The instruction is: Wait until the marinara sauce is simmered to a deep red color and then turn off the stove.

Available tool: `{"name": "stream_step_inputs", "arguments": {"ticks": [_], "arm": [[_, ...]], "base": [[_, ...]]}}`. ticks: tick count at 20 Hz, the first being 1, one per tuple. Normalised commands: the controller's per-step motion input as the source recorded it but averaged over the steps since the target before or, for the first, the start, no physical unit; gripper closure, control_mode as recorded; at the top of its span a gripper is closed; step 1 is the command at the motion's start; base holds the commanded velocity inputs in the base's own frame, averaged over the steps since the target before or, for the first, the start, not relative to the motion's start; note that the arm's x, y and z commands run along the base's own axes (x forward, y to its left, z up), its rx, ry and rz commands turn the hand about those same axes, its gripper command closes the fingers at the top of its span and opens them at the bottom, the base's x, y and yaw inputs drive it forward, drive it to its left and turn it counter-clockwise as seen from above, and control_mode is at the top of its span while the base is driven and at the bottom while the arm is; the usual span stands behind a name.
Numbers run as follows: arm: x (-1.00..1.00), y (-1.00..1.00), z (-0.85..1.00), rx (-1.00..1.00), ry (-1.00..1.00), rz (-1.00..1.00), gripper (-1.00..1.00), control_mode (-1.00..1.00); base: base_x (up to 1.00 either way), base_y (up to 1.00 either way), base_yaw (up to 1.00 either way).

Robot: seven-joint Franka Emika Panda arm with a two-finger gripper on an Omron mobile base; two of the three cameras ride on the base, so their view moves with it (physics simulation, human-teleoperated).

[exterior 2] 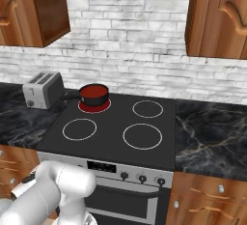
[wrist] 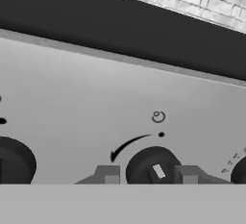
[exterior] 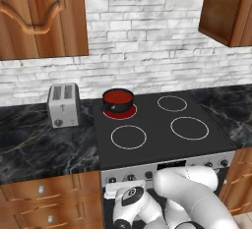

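Marinara sauce [exterior: 118,96] deep red, wait done. Hand [wrist: 149,175] open at stove knob [wrist: 153,166], lower centre; turn-off left, burner ring glowing.

deep red marinara sauce [exterior: 118,96], black stove [exterior: 162,139], silver toaster [exterior: 63,105].

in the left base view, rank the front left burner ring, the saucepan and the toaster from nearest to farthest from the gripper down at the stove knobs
1. Front left burner ring: on the cooktop just behind the front panel where the gripper has its jaws open at a knob.
2. Saucepan: on the glowing back left burner.
3. Toaster: on the counter, left of the stove; close to the saucepan's distance, so this order is tentative.
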Motion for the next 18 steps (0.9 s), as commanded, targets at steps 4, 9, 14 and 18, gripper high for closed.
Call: {"name": "stream_step_inputs", "arguments": {"ticks": [4, 9, 14, 18], "arm": [[0.24, -0.53, -0.34, 0.42, 0.18, -0.27, 1.00, -1.00], [0.13, -0.85, -0.63, 0.56, 0.22, -0.50, 1.00, -1.00], [0.00, -0.92, -0.85, 0.56, 0.17, -0.63, 1.00, -1.00], [0.00, -0.76, -0.91, 0.56, 0.14, -0.69, 1.00, -1.00]], "base": [[0.00, 0.00, 0.00], [0.00, 0.00, 0.00], [0.00, 0.00, 0.00], [0.00, 0.00, 0.00]]}}
